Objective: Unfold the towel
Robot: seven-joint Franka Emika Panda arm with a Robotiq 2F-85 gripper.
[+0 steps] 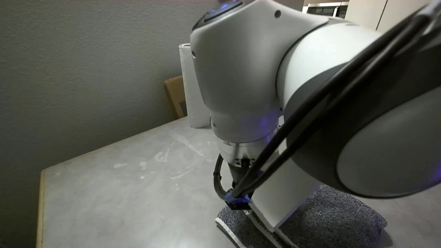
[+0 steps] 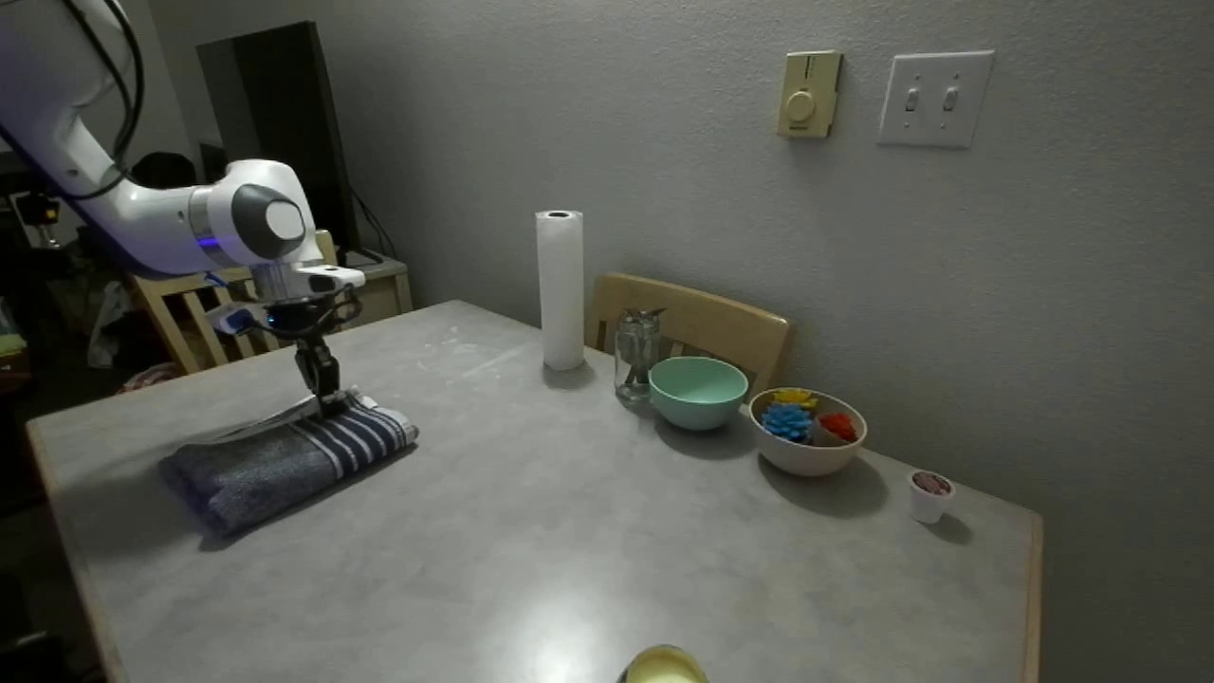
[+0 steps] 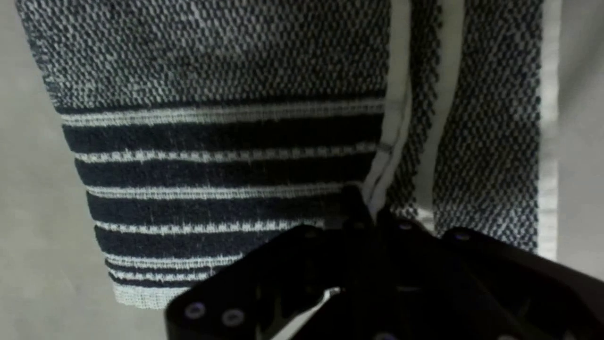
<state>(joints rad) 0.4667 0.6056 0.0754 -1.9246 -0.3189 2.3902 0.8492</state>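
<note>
The towel is a dark grey-blue fuzzy cloth with pale hems and a striped end. It lies folded in layers on the table, as both exterior views show (image 1: 330,217) (image 2: 261,474). In the wrist view the towel (image 3: 222,56) fills most of the picture, with its stripes at the lower left and several pale hem edges to the right. My gripper (image 3: 370,212) is shut on the upper layer's hem, pinching it at the striped end. In an exterior view the gripper (image 2: 328,403) points down onto the towel's far edge. The arm hides part of the towel (image 1: 330,217).
A white paper-towel roll (image 2: 561,294) stands near the wall. Beside it are a glass jar (image 2: 636,356), a green bowl (image 2: 697,403), a pale bowl (image 2: 806,460) with coloured items and a small white cup (image 2: 928,503). A yellow-topped thing (image 2: 664,664) stands at the near edge of the picture.
</note>
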